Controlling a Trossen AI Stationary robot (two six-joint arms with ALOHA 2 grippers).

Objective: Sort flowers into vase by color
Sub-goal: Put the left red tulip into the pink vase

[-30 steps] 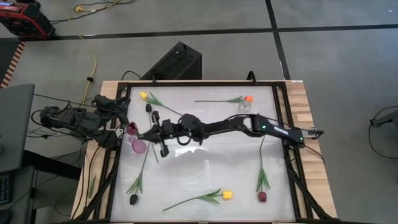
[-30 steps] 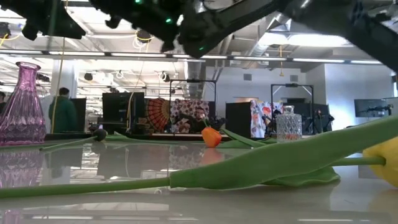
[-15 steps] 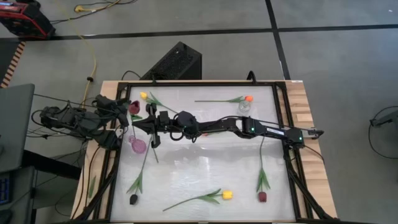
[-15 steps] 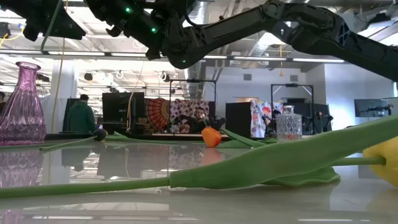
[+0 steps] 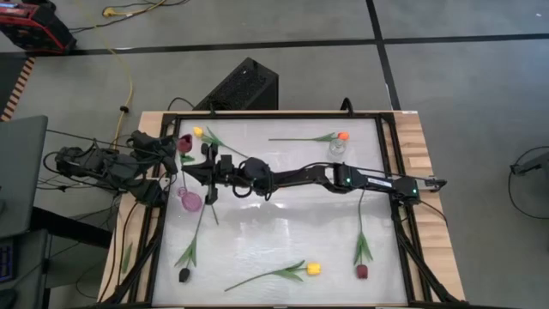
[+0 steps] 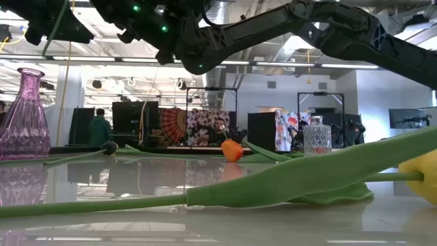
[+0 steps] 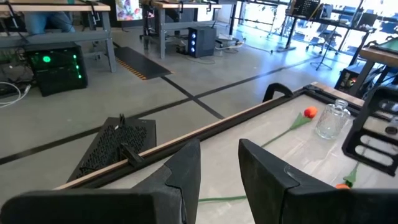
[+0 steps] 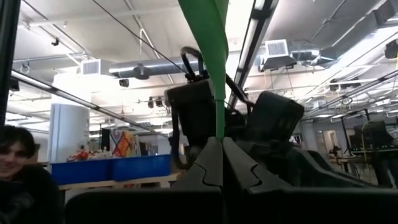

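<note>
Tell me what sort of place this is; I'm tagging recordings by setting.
Probably a robotics lab or workshop: exposed ceiling ducts, workbenches carrying computer gear on a bare concrete floor, and a framed test table strewn with artificial tulips.

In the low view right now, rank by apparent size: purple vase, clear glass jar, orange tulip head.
1. Purple vase: largest as it looks.
2. Clear glass jar.
3. Orange tulip head: smallest.
The three stand at different depths, so this order holds for the picture only, not for true size.
</note>
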